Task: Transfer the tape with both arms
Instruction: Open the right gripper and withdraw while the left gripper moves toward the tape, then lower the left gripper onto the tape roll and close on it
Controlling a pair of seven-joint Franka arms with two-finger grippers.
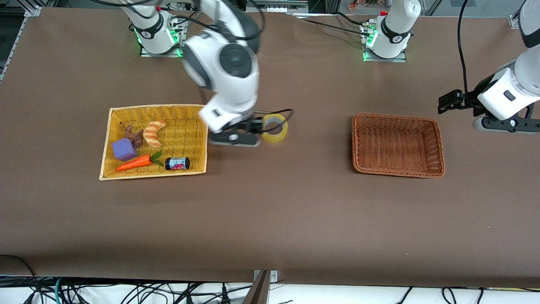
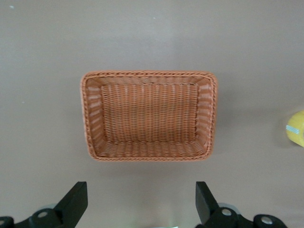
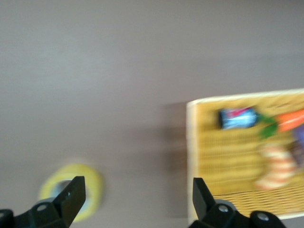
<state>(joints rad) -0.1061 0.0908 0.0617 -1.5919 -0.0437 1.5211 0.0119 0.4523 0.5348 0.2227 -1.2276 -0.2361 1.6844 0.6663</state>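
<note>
The tape [image 1: 274, 127], a yellowish ring, lies flat on the table between the two baskets, close to the yellow basket [image 1: 126, 112]. My right gripper [image 1: 234, 138] hangs open and empty over the table between the yellow basket and the tape. In the right wrist view [image 3: 137, 199] the tape [image 3: 83, 187] sits just outside one finger [image 3: 71, 197], not between the jaws. My left gripper [image 1: 506, 123] is open and empty over the table beside the brown basket [image 1: 438, 139], toward the left arm's end. Its wrist view [image 2: 141, 204] shows the tape [image 2: 297, 128] at the picture's edge.
The yellow basket holds a striped croissant toy [image 1: 154, 133], a purple cube [image 1: 124, 149], a carrot toy [image 1: 136, 162], a small dark can [image 1: 177, 163] and a brown toy [image 1: 135, 136]. The brown wicker basket [image 2: 90, 114] has nothing in it.
</note>
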